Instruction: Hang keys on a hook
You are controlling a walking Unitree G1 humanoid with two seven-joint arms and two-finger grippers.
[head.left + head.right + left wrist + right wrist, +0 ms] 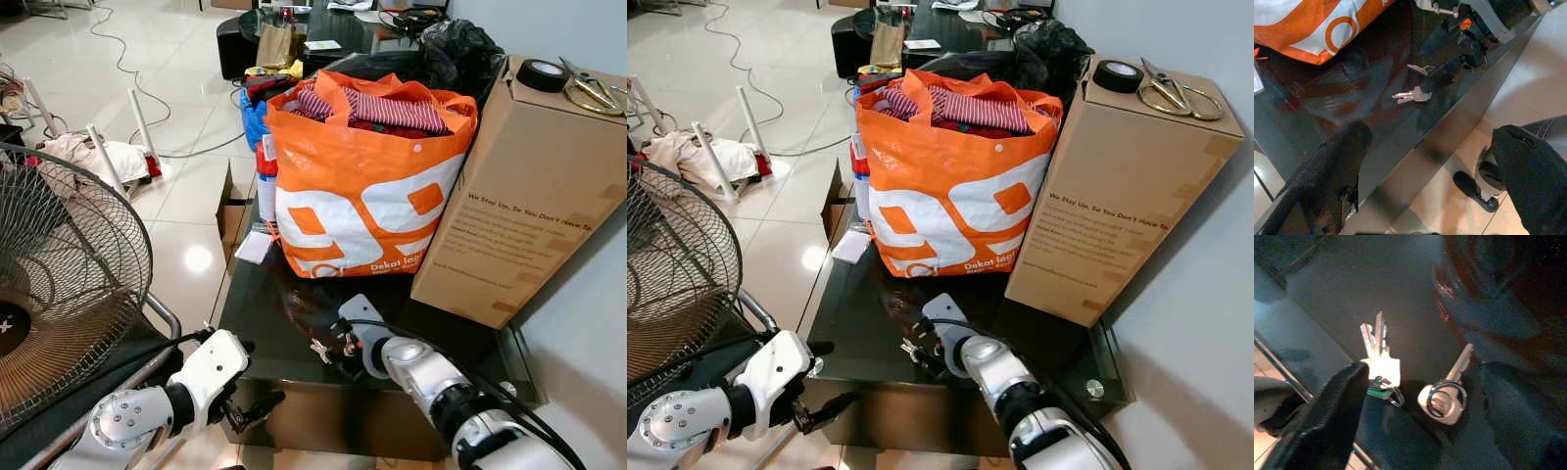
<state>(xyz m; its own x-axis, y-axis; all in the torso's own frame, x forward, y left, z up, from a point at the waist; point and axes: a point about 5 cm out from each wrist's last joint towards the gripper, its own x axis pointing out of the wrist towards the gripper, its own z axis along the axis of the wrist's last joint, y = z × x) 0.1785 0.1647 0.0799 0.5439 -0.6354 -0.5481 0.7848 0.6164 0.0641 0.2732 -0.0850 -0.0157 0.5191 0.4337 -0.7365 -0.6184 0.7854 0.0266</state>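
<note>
**Right gripper at keys on glass table**

Right gripper (pixel 1415 396) sits low over the dark glass table (pixel 257 294), fingers spread, one black finger (pixel 1332 416) touching the bow of the keys (pixel 1382 363). Left gripper (pixel 257 403) hangs off the table's front edge, fingers parted and holding nothing.

Items noted, largest first:
- Standing fan (pixel 59 294), beside the table on the robot's left
- Cardboard box (pixel 519 196), upright at the table's right, with a tape roll (pixel 542 74) and scissors (pixel 593 90) on top
- Orange bag (pixel 362 186), full of clothes, just beside the box
- Keys: flat on the glass near the front edge, a paired set and a single key (pixel 1447 394) close together
</note>
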